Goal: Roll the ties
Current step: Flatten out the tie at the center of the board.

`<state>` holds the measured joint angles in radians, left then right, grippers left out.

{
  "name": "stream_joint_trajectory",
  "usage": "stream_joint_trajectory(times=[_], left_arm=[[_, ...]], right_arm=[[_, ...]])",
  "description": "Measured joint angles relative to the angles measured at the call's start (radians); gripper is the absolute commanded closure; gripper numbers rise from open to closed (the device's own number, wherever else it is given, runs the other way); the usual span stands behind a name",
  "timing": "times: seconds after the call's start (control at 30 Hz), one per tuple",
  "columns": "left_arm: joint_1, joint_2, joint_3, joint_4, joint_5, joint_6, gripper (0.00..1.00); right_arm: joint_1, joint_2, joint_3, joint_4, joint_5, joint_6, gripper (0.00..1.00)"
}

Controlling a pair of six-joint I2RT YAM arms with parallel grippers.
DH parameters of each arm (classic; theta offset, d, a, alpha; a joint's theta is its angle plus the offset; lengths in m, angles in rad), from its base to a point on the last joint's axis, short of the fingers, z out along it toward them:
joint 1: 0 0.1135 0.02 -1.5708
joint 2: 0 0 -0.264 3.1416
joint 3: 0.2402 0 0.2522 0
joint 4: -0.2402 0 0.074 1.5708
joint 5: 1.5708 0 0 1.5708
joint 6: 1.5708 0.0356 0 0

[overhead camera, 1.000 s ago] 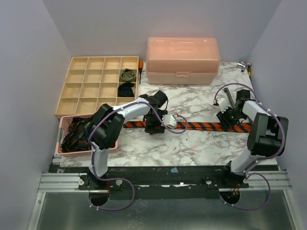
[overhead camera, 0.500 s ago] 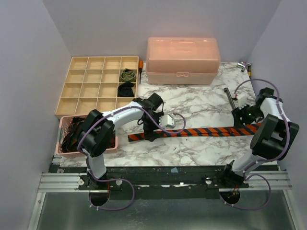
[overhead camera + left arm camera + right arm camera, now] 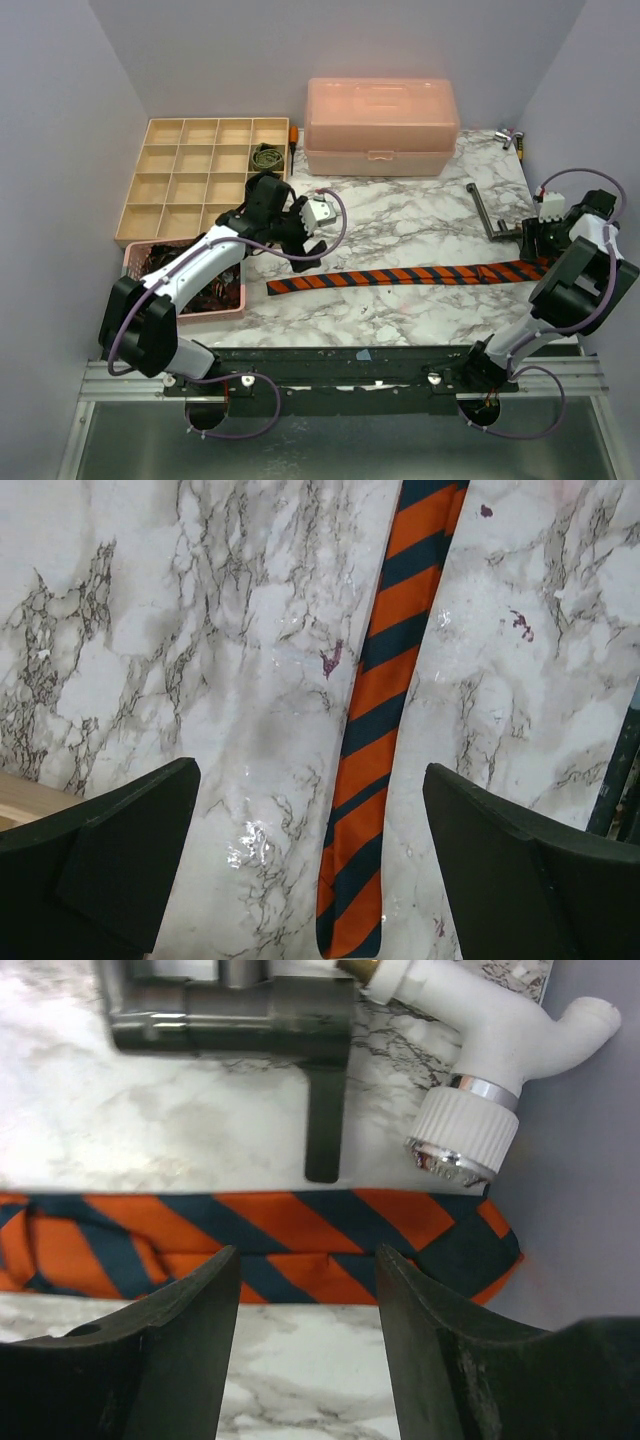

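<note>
Striped tie is lying flat and unrolled on the marble table, in front of the pink box on the arm-base side and running parallel to the box's long face. Its narrow end is sitting in front of the box's left end; its wide end is reaching past the box's right end.

Left gripper is hanging in front of the box's left corner, jaws spread wide, nothing between them, looking down on the narrow end.

Right gripper is standing out beyond the box's right end, over the wide end. Its fingers are parted and not pinching the fabric.

Left of the box, an olive rolled tie is sitting in the wooden divider tray.
</note>
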<state>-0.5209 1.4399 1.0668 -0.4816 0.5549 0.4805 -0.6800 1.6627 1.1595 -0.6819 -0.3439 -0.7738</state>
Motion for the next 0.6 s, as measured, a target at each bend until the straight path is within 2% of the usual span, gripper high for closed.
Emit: stream_joint_trajectory(times=[0.2, 0.3, 0.37, 0.5, 0.6], left_arm=[[0.016, -0.085, -0.062, 0.127, -0.012, -0.122, 0.01], [0.039, -0.145, -0.099, 0.192, -0.012, -0.184, 0.02], [0.051, -0.178, -0.121, 0.224, -0.012, -0.218, 0.02], [0.073, -0.227, -0.182, 0.321, -0.002, -0.278, 0.01], [0.087, -0.254, -0.231, 0.378, 0.018, -0.32, 0.01]], right_arm=[[-0.002, 0.129, -0.031, 0.113, 0.044, 0.036, 0.42], [-0.003, 0.14, -0.041, 0.153, 0.049, 0.037, 0.45], [-0.003, 0.14, -0.048, 0.162, 0.046, 0.041, 0.53], [-0.002, 0.137, -0.055, 0.166, 0.032, 0.038, 0.8], [-0.002, 0.132, -0.059, 0.163, 0.019, 0.025, 0.94]])
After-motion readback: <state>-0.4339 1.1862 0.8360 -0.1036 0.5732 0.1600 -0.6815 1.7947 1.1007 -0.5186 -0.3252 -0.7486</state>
